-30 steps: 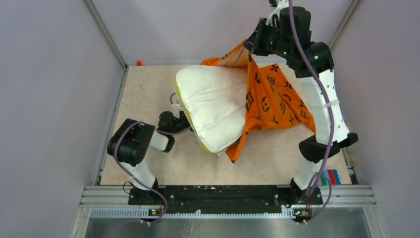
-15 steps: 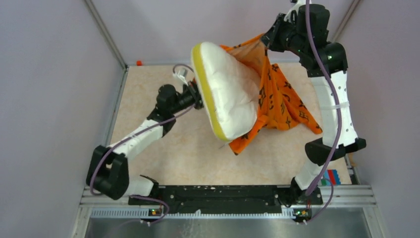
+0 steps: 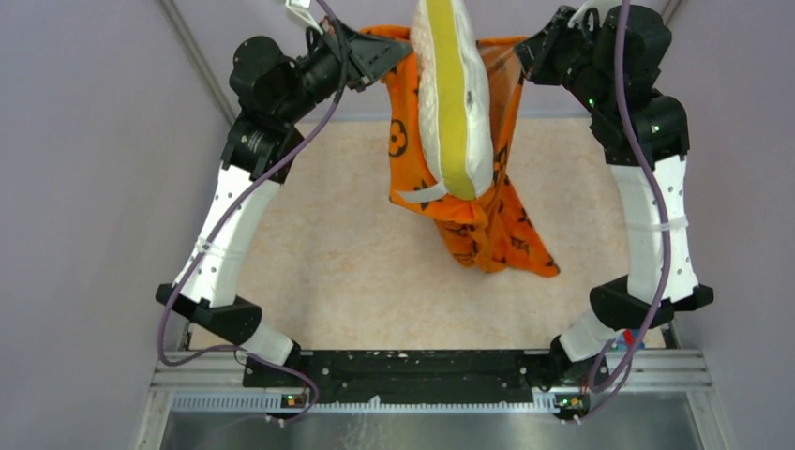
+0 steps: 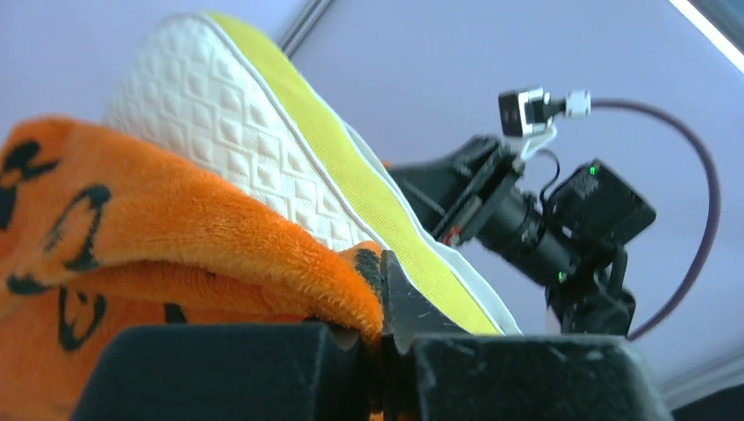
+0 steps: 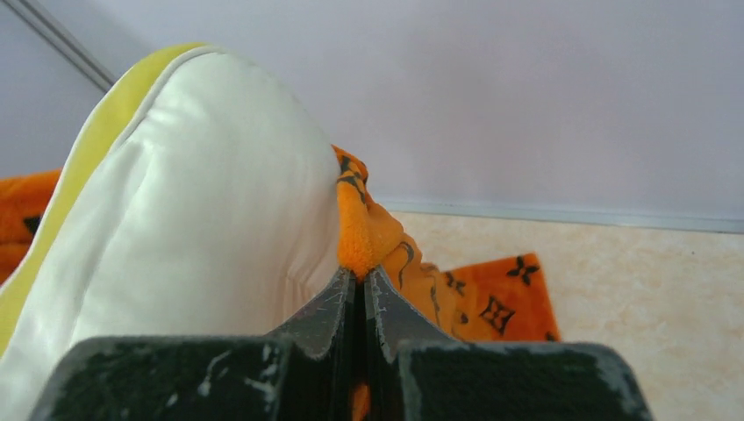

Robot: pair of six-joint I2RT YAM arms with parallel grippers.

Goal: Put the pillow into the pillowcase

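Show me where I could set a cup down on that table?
Widest bare patch: table between the left arm and the hanging pillowcase. A near strip runs between the pillowcase's tail and the base rail. Narrower room lies toward the right arm. Crowded: far middle, under the pillow.

Beige table [image 3: 328,272] — end of the pillowcase [image 3: 511,248] (orange) rests there.

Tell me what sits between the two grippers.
The pillow, yellow edge facing the camera, hanging in the pillowcase whose rim the left gripper and right gripper pinch; the top view shows it.
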